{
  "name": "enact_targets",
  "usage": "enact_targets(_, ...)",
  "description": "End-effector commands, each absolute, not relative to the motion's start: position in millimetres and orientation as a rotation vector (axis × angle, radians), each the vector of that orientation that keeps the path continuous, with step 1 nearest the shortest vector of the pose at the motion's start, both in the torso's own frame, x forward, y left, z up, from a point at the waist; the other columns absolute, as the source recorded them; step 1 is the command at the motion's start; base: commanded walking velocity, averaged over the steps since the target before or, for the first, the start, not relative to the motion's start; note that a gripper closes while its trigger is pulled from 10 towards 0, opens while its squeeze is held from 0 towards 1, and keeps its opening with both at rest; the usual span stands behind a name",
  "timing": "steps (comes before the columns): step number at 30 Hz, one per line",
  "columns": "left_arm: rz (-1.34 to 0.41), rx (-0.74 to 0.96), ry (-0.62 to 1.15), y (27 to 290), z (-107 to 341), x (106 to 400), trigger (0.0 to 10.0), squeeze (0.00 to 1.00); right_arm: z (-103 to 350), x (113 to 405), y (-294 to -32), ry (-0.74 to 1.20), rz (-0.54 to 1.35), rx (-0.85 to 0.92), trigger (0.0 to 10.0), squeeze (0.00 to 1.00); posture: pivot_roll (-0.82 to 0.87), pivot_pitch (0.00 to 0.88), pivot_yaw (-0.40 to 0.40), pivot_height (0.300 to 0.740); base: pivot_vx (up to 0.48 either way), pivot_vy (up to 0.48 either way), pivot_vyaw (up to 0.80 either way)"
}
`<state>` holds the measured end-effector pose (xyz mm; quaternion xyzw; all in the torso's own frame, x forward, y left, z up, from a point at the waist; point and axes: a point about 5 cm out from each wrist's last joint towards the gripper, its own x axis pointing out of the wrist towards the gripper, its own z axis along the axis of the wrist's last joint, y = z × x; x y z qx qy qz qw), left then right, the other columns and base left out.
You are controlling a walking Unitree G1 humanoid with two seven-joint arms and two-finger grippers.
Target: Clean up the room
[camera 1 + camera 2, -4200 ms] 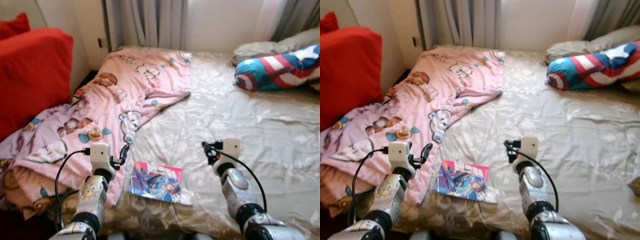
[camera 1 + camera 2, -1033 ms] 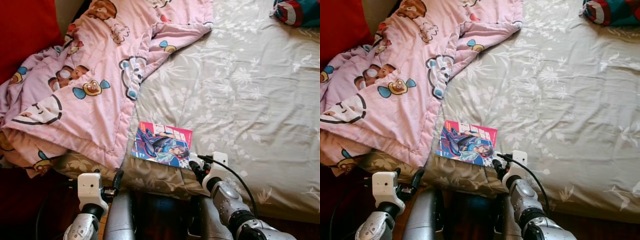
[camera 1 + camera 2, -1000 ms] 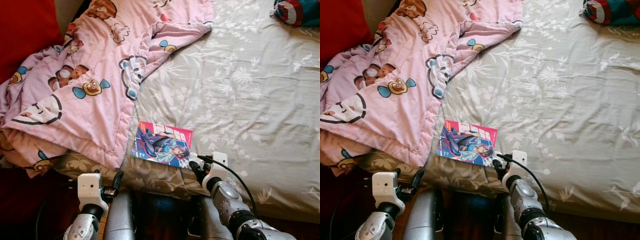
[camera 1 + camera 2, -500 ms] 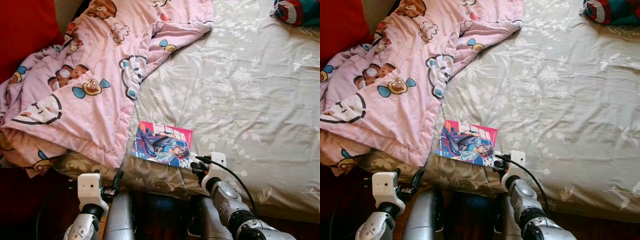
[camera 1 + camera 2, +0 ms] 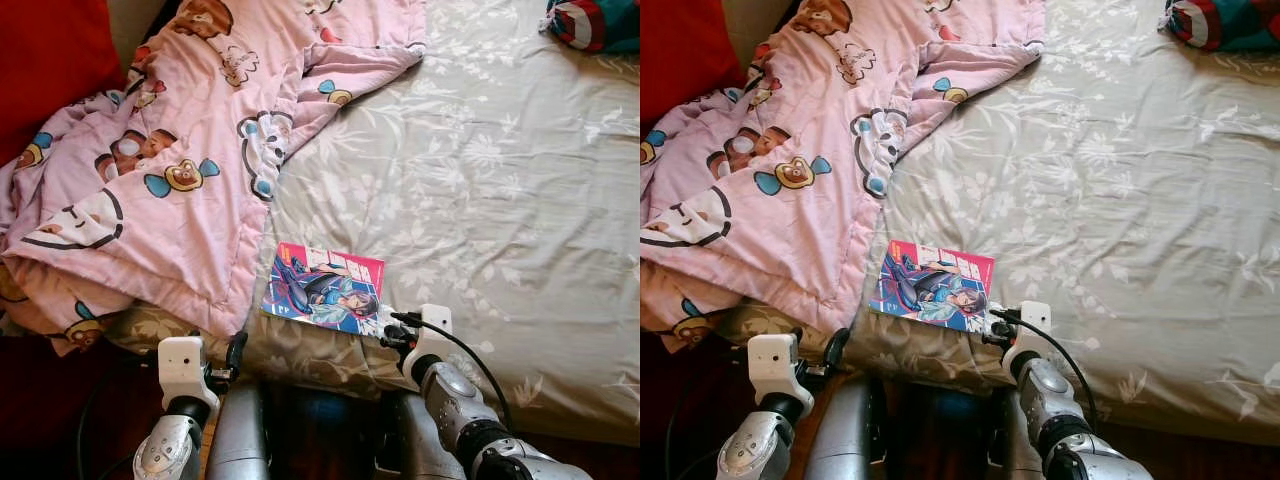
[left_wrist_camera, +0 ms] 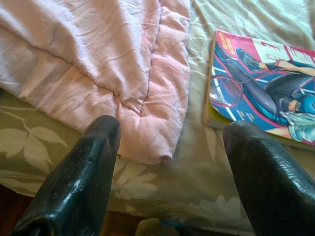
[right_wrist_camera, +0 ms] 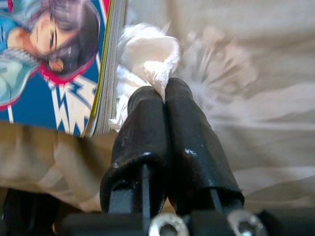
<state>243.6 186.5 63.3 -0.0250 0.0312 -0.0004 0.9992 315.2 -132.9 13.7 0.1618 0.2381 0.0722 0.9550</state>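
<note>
While your right gripper [image 7: 165,93] has its fingers pinching a white tissue wad [image 7: 147,64] at the magazine's [image 5: 325,288] 3 o'clock edge, little's done: pink blanket [image 5: 180,170] rumpled, left gripper [image 6: 167,157] spread, idle.

A home bedroom: bed [image 5: 520,200] with rumpled cartoon quilt [image 5: 170,170].

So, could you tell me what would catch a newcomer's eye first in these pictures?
Probably the pink cartoon-print quilt, rumpled over the bed's left side and spilling off its near edge. Next, the bright comic book lying flat near the front edge of the floral sheet, just right of the quilt. The right pincer is shut on a crumpled white tissue beside the book, while the left pincer hovers open by the quilt's corner.
</note>
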Motion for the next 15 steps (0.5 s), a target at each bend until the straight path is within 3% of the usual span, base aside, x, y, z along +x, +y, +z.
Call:
enact_targets(1, 0.041, -0.058, 0.087, 194.2, 54.9, 240.3, 10.0, 0.0, 13.5, 314.0, -141.0, 0.45, 0.097, 0.352, 0.0, 0.0, 0.17, 0.28, -0.055, 0.629, 0.0, 0.0, 0.0)
enact_targets(11, 0.083, -0.066, 0.067, 198.6, 52.9, 254.3, 10.0, 0.0, 17.9, 307.1, -164.7, 0.298, 0.054, 0.307, 0.0, 0.0, 0.08, 0.161, -0.085, 0.629, 0.0, 0.0, 0.0)
enact_targets(15, 0.136, -0.04, 0.063, 210.0, 49.5, 242.9, 10.0, 0.0, 16.4, 295.7, -165.1, 0.235, 0.099, 0.235, 0.0, 0.0, 0.05, 0.121, -0.085, 0.629, 0.0, 0.0, 0.0)
